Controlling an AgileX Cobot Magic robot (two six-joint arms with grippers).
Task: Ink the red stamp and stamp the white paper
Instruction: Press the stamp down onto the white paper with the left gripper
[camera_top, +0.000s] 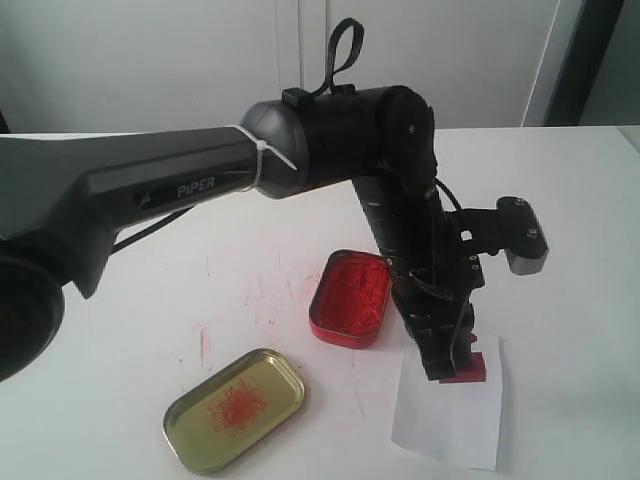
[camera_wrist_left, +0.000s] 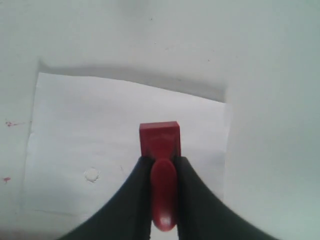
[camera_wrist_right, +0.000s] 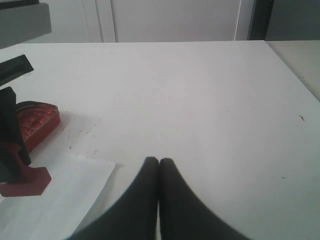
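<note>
left tool (camera_wrist_left: 163, 161) is clamped on the knob of the stamp (camera_wrist_left: 159, 134), base down over the middle of the paper (camera_wrist_left: 75, 125); still held in the air, not yet in contact. right tool (camera_wrist_right: 159, 165) is fully closed and empty, beside the paper, not pinning it.

Risks:
- the sheet lies loose on the worktop (camera_top: 570, 180), so any sideways drag smears the print or shifts it
- tacky ink may lift the paper on retract
- tilt gives a partial print
- tin (camera_top: 350, 295) is close and could get clipped
</note>
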